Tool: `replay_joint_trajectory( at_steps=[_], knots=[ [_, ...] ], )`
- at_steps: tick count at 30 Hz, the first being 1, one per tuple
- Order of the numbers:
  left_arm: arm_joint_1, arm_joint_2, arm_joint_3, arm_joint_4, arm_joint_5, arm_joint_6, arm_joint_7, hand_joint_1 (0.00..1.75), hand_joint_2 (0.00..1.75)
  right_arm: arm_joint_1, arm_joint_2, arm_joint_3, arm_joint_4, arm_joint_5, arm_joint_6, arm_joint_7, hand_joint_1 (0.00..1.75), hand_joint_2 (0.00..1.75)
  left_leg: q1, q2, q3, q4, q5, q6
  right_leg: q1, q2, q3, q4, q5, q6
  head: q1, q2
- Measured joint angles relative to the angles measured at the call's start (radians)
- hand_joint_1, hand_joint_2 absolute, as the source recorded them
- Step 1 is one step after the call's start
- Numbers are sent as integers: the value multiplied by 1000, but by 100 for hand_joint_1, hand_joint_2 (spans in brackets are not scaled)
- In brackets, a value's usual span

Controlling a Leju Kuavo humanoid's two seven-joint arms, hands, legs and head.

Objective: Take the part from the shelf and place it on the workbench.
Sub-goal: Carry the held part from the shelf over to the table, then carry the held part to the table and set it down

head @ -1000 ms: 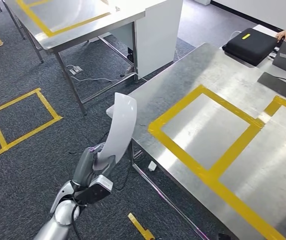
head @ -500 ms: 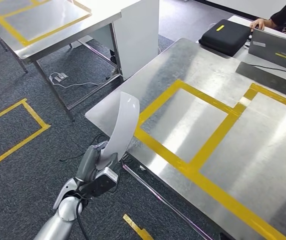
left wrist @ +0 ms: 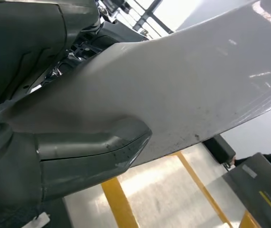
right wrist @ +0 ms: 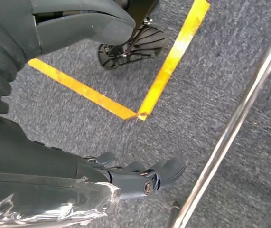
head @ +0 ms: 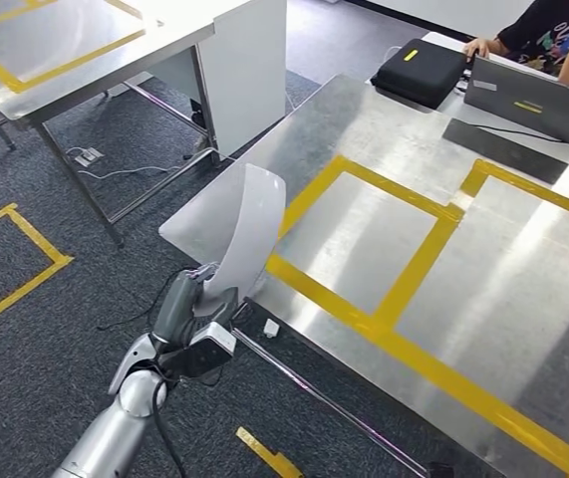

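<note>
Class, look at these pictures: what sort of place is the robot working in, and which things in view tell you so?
Probably a robotics lab or test workshop. Steel workbenches carry yellow tape squares, more tape marks the grey carpet, and a person sits at a laptop. The left robot hand holds a curved white part.

No readable text anywhere (yellow tags on the black case (head: 421,71) and laptop (head: 534,101) are too small).

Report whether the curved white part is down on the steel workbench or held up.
Held up: the left hand grips the curved white part by its lower end, upright at the steel workbench edge.
</note>
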Motion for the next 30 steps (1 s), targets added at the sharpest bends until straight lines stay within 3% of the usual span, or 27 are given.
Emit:
replay_joint_trajectory(
  at_steps=[1,2,3,5,7,10,12,14,15,16,17,20,22,25,27,30],
  knots=[
    [-9,-1,-6,5,-13,2,-3,175,175,0,0,-2,0,5,2,-1,0,175,0,6,0,1,0,0,0,-1,0,2,11,2,0,0],
    [-18,-2,-12,10,-23,3,-5,175,175,1,-1,-4,0,10,3,-1,0,175,0,12,0,1,-1,-1,0,-5,20,-37,39,2,0,0],
    [-27,-4,-19,14,-30,4,-7,175,175,0,-2,-6,0,15,3,-1,0,175,0,16,1,2,-2,-3,0,-13,55,-106,75,2,1,0],
    [-43,-7,-31,18,-39,8,-9,175,175,-4,-3,-10,0,25,3,-1,0,175,-6,25,1,7,-6,-10,3,-37,123,-233,117,-3,1,0],
    [-54,-9,-41,21,-49,19,-10,175,175,-9,-3,-13,0,33,4,-1,0,175,-12,34,-1,12,-8,-17,7,-43,144,-274,120,-13,-1,0],
    [-68,-12,-53,25,-65,38,-12,175,175,-8,-3,-20,0,43,4,-2,0,175,-10,35,-6,26,-21,-28,4,-26,141,-276,125,-31,-4,0],
    [-77,-13,-58,26,-71,43,-13,175,175,-10,-3,-24,0,51,5,-2,0,175,-5,13,-38,102,-71,-39,0,-15,141,-277,129,-42,-6,0],
    [-83,-12,-62,31,-75,39,-11,175,175,-11,-3,-28,0,56,6,-3,0,175,-3,-1,-102,241,-135,-45,0,-3,139,-277,130,-47,-7,0],
    [-85,-12,-65,34,-77,34,-9,175,175,-11,-4,-30,0,57,7,-3,0,175,-3,-1,-127,293,-150,-45,1,4,139,-277,131,-48,-7,0],
    [-87,-12,-69,38,-77,28,-6,175,175,-11,-4,-32,0,58,7,-3,0,175,-3,-2,-136,310,-145,-44,1,12,139,-277,131,-48,-7,0],
    [-89,-12,-73,41,-78,23,-5,175,175,-11,-4,-34,0,59,7,-4,0,175,-3,-4,-126,287,-120,-40,1,19,139,-277,131,-48,-7,0],
    [-103,-12,-80,45,-78,12,-2,175,175,-12,-3,-37,0,62,10,-4,0,175,-4,-41,-36,95,-19,-17,3,43,138,-275,134,-44,-7,0],
    [-115,-12,-82,48,-79,5,4,175,175,-12,-1,-37,0,65,11,-4,0,175,-6,-63,-7,27,-5,-7,2,54,130,-274,138,-35,-7,0],
    [-127,-16,-87,55,-84,-1,14,175,175,-10,-2,-41,0,69,12,-4,0,175,-3,-48,-4,6,-1,-3,0,57,117,-272,137,-18,-9,0],
    [-133,-20,-91,60,-86,-3,15,175,175,-12,-2,-44,0,71,12,-4,0,175,2,-32,-1,-6,7,2,1,30,86,-212,97,-10,-4,0],
    [-141,-22,-94,79,-95,-1,33,175,175,-14,-3,-49,0,79,13,-4,0,175,0,-7,-3,-6,8,4,-1,1,-1,-26,15,2,0,0]
  ],
)
